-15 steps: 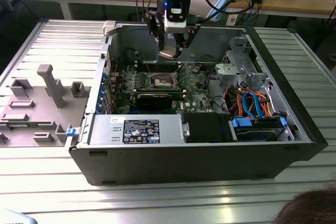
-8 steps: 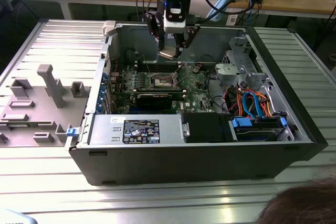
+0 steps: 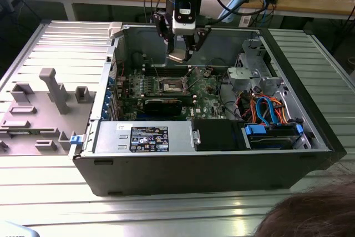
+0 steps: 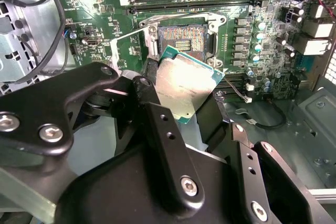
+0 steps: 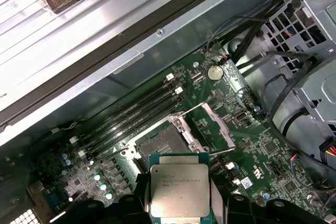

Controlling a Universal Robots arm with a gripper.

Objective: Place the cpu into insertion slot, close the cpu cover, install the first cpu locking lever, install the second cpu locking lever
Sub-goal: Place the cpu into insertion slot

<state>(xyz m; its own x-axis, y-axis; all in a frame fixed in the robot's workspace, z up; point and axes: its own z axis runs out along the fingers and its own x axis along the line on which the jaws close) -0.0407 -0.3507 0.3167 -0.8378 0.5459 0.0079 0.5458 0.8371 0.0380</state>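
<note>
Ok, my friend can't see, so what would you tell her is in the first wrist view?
The gripper holds the cpu by its edges above a green motherboard, close to the open slot. The cover stands swung up beside the slot, and long black memory slots run along its other side.
</note>
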